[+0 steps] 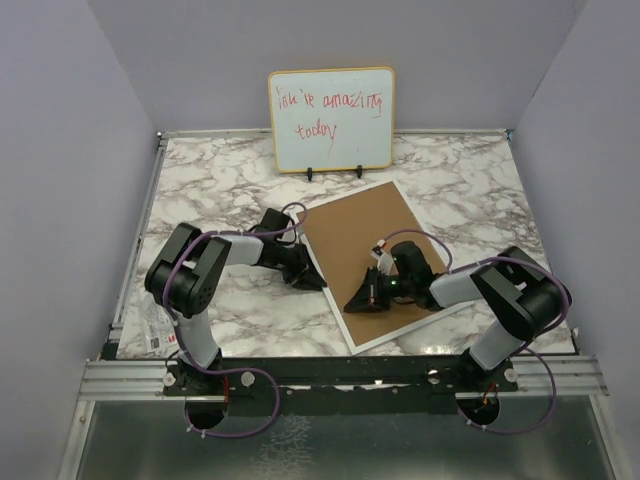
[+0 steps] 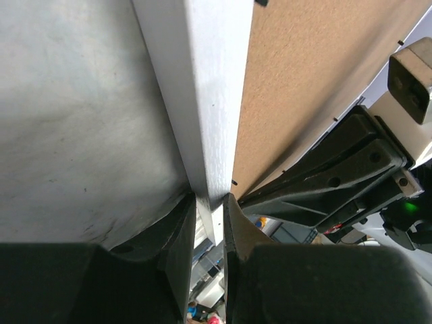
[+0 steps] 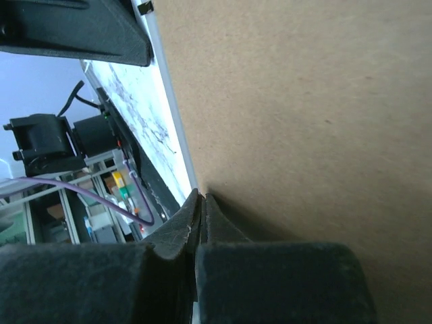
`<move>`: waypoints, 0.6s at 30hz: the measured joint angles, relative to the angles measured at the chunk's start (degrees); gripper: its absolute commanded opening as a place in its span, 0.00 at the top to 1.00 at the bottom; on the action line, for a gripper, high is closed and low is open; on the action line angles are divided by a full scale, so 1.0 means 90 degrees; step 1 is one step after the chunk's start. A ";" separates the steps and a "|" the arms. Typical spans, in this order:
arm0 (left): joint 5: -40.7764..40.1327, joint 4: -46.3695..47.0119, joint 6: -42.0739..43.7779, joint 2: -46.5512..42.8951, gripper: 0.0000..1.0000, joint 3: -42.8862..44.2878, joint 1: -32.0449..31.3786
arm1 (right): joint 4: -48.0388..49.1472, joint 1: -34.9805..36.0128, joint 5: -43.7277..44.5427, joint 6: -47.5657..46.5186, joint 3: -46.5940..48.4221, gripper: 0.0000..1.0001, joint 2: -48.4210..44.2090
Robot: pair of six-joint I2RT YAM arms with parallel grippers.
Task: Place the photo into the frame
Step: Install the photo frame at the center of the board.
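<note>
The left arm [image 1: 190, 272] and right arm [image 1: 512, 300] have rounded black joints and pale grey links, with purple cables [image 3: 101, 199] looping from both bases. The left gripper [image 2: 209, 202] and right gripper [image 3: 201, 202] have matte black wedge-shaped fingers [image 2: 179, 236]. A green light [image 1: 396, 284] glows at the right wrist.

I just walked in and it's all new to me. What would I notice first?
Probably the whiteboard with red handwriting, standing at the back of the marble table. In the middle lies the frame, brown backing board up. The left pincer pinches its white rim, and the shut right pincer is down on the board.
</note>
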 measured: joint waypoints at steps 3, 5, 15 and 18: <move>0.0000 -0.0012 -0.0007 0.0002 0.90 0.0005 0.0000 | -0.0007 -0.0126 -0.0002 0.0015 -0.0044 0.99 0.0000; 0.0000 -0.0019 -0.0007 0.0005 0.89 0.0012 0.0000 | -0.0027 -0.0148 -0.0015 0.0012 -0.0041 0.99 0.0000; 0.0027 -0.0134 0.0134 0.0005 0.75 0.0104 -0.0017 | -0.0879 -0.0236 0.0597 -0.0396 0.0036 0.99 -0.0916; 0.0027 -0.0219 0.0350 -0.0061 0.60 0.0209 -0.0036 | -0.1440 -0.0282 0.0930 -0.0605 0.0352 0.90 -0.1265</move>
